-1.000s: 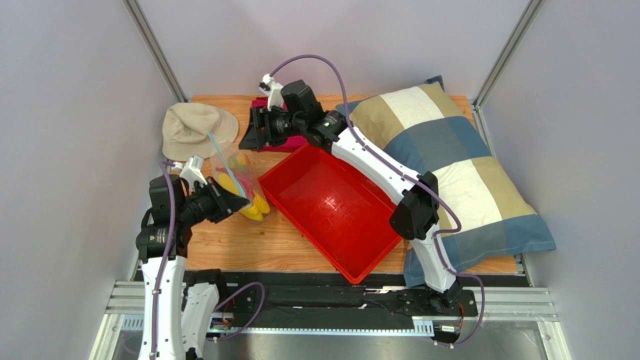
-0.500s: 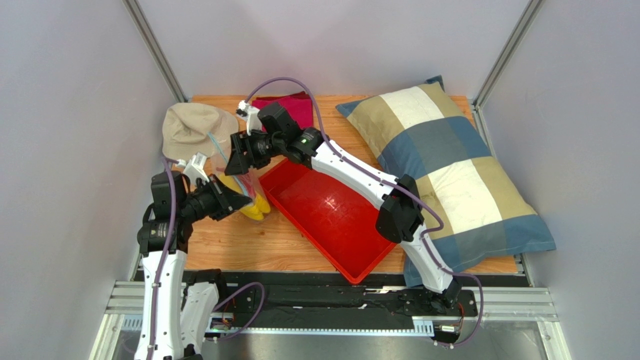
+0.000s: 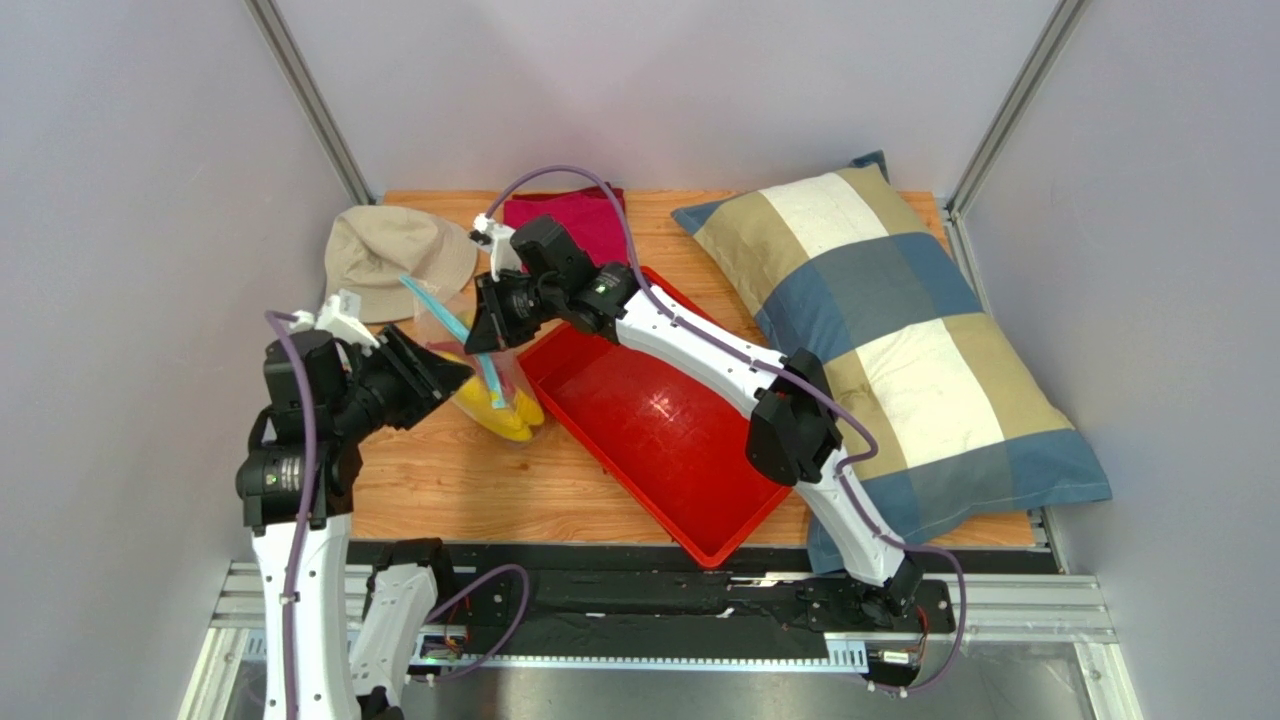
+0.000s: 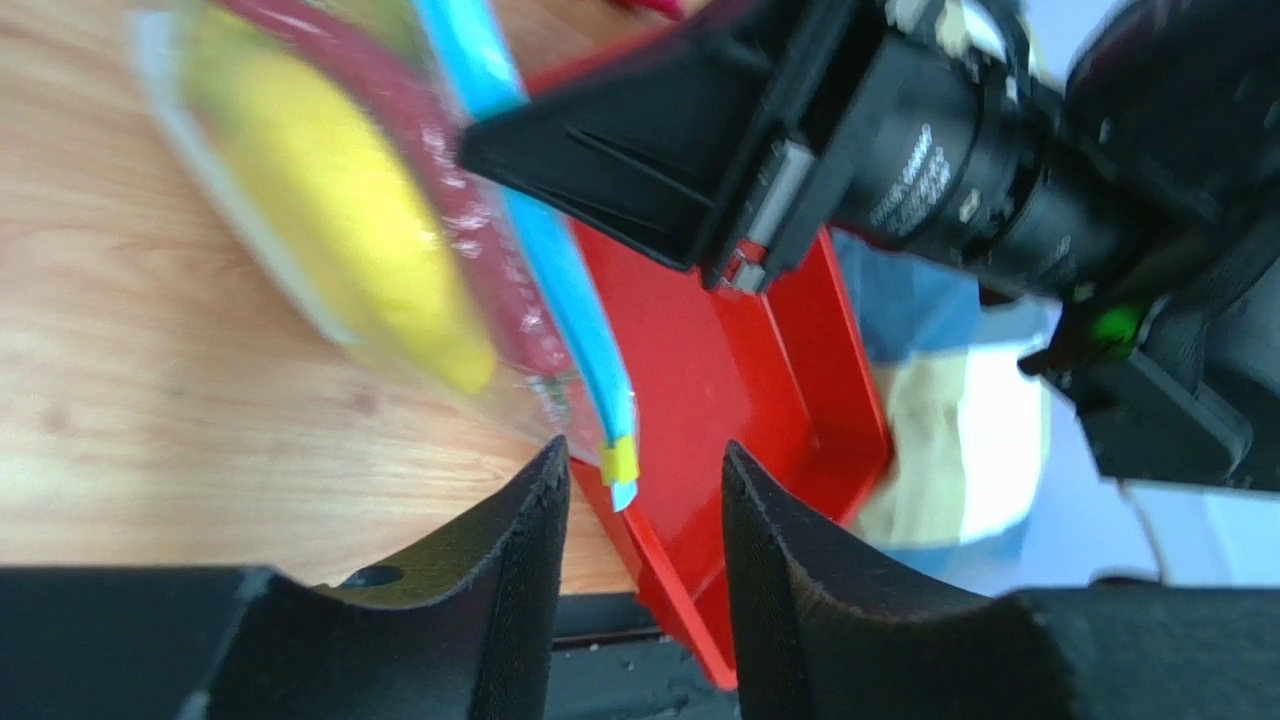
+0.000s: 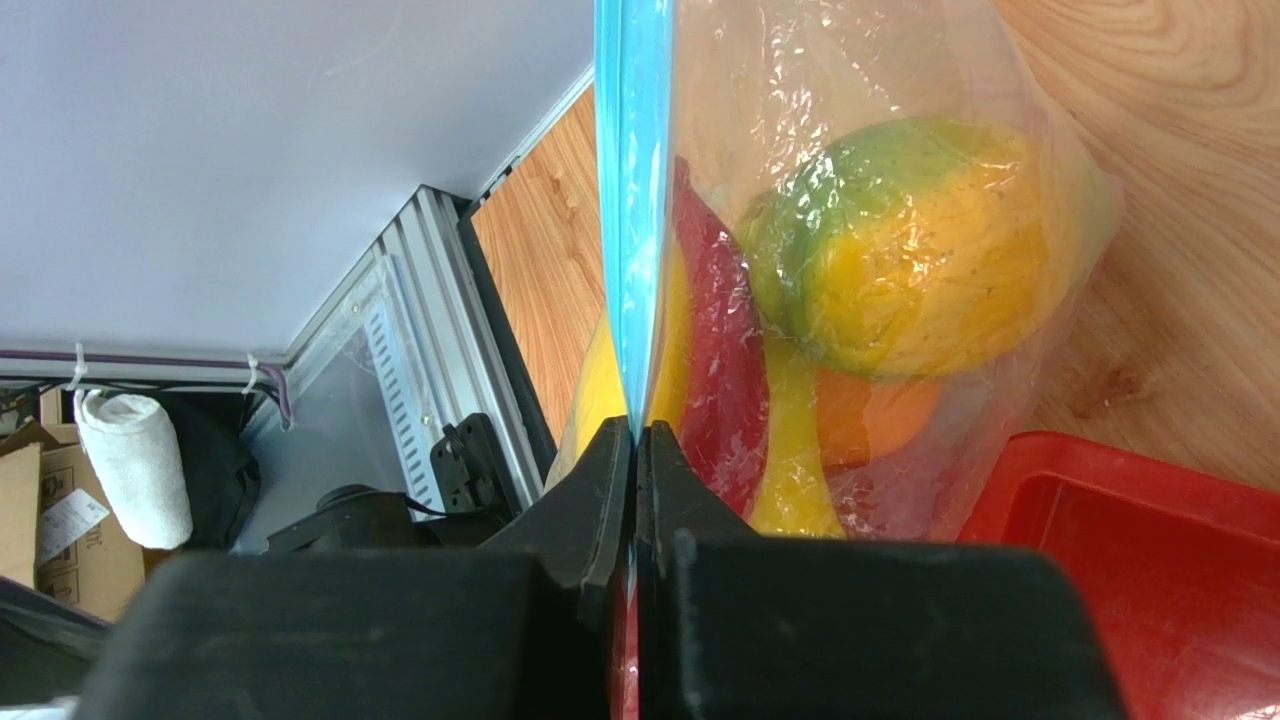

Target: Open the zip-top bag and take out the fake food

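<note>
We log the zip-top bag point(image 5: 857, 60) as clear, its zip strip point(image 5: 628, 225) light blue with a yellow tab at one end. Inside we see a green-and-yellow mango point(image 5: 917, 248), a yellow banana point(image 4: 353, 225), a red chilli point(image 5: 718, 345) and an orange point(image 5: 887, 420). Also noted: red tray point(image 3: 661, 435); pillow point(image 3: 902, 330) checked cream, tan and blue; beige hat point(image 3: 376, 248); light wood-grain surface point(image 3: 451, 480).

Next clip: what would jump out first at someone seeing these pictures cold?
The clear zip-top bag of bright fake food grabs the eye, at the left of the table, with the right gripper shut on its blue zip strip. Next come the red tray at centre and the big plaid pillow on the right.
</note>
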Robot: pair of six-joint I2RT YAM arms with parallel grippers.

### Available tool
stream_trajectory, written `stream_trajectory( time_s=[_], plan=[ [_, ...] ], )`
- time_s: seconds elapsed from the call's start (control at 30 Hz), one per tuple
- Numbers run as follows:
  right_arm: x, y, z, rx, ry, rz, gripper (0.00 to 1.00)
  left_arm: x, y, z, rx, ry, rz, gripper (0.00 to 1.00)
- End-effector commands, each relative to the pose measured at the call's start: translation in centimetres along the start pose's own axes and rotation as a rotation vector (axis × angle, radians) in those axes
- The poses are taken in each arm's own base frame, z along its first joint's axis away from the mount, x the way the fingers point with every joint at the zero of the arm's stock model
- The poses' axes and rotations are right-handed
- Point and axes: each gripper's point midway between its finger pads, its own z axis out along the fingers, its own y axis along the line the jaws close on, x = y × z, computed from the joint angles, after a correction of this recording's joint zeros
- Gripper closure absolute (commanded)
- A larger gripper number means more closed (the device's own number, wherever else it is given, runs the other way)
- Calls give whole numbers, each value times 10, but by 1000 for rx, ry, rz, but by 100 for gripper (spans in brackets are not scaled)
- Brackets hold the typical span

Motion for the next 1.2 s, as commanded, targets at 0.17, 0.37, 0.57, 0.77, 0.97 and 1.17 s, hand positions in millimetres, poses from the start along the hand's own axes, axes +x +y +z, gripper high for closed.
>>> stream_trajectory(
  time_s=[0.17,0.37,0.57,0.77,0.97,1.17],
  plan=[
    [-26,35,-30,-63,-76,-72,100,-61,33,18,-356,-96,-193,47],
    [-27,43,-36,-114,-77,-58,100,-78,37,43,-385,-62,-211,52],
    [-29,49,-44,-203,-56,-1,100,-99,40,45,-363,-116,-123,73],
    [-28,45,-49,-245,-32,38,100,-106,42,48,-296,-132,-104,74],
    [-27,49,-50,-295,-12,60,100,-107,39,62,-238,-124,-122,68],
    [-26,50,-51,-307,-3,65,100,-109,33,75,-178,-108,-137,59]
  ],
)
